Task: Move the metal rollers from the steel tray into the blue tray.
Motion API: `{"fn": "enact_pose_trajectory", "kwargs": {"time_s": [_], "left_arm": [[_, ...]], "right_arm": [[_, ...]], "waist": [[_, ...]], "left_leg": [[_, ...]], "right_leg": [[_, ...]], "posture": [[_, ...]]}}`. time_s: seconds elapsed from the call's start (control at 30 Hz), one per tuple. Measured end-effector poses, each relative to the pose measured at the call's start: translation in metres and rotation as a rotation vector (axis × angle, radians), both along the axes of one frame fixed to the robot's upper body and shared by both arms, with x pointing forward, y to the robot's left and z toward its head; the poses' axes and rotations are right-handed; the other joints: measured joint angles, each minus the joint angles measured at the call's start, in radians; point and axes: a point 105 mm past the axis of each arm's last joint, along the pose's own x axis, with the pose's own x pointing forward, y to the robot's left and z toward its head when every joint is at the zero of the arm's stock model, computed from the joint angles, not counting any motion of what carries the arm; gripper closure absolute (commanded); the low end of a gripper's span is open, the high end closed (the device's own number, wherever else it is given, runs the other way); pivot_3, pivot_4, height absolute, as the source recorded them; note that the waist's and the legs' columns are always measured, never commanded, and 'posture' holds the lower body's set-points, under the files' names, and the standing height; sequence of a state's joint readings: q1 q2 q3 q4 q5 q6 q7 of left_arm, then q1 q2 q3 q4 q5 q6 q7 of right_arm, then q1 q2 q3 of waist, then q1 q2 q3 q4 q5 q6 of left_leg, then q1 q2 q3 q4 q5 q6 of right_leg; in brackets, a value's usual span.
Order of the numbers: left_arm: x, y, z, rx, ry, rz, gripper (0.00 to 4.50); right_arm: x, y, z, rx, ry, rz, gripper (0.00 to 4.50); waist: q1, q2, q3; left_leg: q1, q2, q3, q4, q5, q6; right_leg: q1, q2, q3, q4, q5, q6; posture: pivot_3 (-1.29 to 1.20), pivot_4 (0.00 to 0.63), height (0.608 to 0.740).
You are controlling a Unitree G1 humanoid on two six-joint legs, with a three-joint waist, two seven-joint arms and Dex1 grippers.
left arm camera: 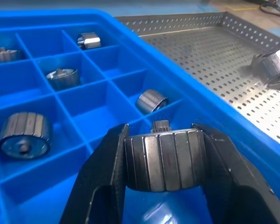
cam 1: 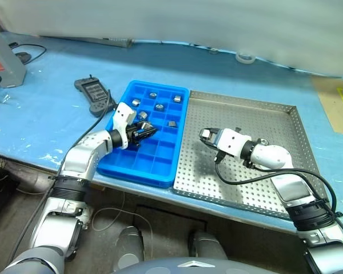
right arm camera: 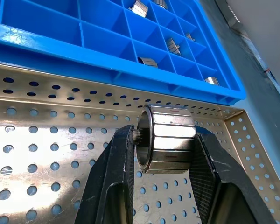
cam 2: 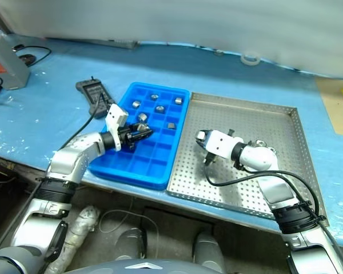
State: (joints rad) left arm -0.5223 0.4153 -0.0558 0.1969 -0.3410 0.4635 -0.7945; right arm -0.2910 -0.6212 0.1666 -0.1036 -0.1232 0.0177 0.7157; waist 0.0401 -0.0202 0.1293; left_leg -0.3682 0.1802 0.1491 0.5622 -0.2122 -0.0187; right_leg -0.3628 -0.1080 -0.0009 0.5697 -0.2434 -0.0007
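Metal rollers (cam 1: 159,107) scattered in compartments of the blue tray (cam 1: 160,171); one more roller (left arm camera: 164,160) pinched in the left gripper (cam 1: 147,132), reaching nearly level over that tray's middle cells. Another roller (right arm camera: 168,140) clamped between the right gripper's (cam 1: 204,135) fingers, low over the steel tray (cam 1: 274,123), just beside the blue tray's edge, forearm angled inward.

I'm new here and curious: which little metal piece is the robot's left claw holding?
Find the blue tray, left of the steel tray. Over its middle, the left gripper pinches one roller. Unlike the rollers lying in compartments, it sits between black fingers.
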Motion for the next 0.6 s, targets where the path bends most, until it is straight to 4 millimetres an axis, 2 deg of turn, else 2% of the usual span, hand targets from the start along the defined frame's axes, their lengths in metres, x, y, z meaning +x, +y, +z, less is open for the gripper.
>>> {"fn": "enact_pose_trajectory", "kwargs": {"time_s": [0.13, 0.27, 0.43, 0.6], "left_arm": [[0.001, -0.003, -0.014, 0.008, 0.030, 0.020, 2.73], [0.013, -0.016, -0.014, 0.002, 0.018, 0.054, 2.73], [0.017, -0.022, -0.015, 0.008, 0.004, 0.059, 2.73], [0.018, -0.020, -0.013, 0.014, -0.021, 0.054, 1.09]], "right_arm": [[0.000, 0.000, 0.001, 0.001, -0.002, -0.003, 3.26], [0.002, 0.001, 0.004, -0.002, -0.014, -0.001, 3.26], [0.002, 0.002, 0.003, 0.000, -0.016, -0.003, 3.26], [0.001, 0.001, 0.001, 0.002, -0.011, -0.012, 3.26]], "waist": [[0.002, 0.000, 0.000], [0.002, 0.000, 0.000], [0.000, 0.000, 0.000], [-0.002, 0.000, 0.000]], "left_leg": [[0.000, 0.001, 0.000, 0.000, 0.000, 0.000], [0.000, 0.002, 0.000, 0.001, 0.001, 0.001], [0.000, 0.002, 0.000, 0.001, 0.001, 0.001], [0.001, 0.002, 0.000, 0.001, 0.001, 0.001]], "right_leg": [[0.001, 0.000, 0.000, 0.000, 0.000, 0.000], [0.001, -0.001, 0.002, 0.000, 0.000, 0.000], [0.001, 0.000, 0.000, 0.001, 0.000, 0.000], [0.001, 0.000, 0.000, 0.001, 0.000, 0.000]], "posture": [[-0.06, 0.150, 0.740], [-0.06, 0.150, 0.740], [-0.08, 0.150, 0.740], [-0.08, 0.150, 0.740]]}}
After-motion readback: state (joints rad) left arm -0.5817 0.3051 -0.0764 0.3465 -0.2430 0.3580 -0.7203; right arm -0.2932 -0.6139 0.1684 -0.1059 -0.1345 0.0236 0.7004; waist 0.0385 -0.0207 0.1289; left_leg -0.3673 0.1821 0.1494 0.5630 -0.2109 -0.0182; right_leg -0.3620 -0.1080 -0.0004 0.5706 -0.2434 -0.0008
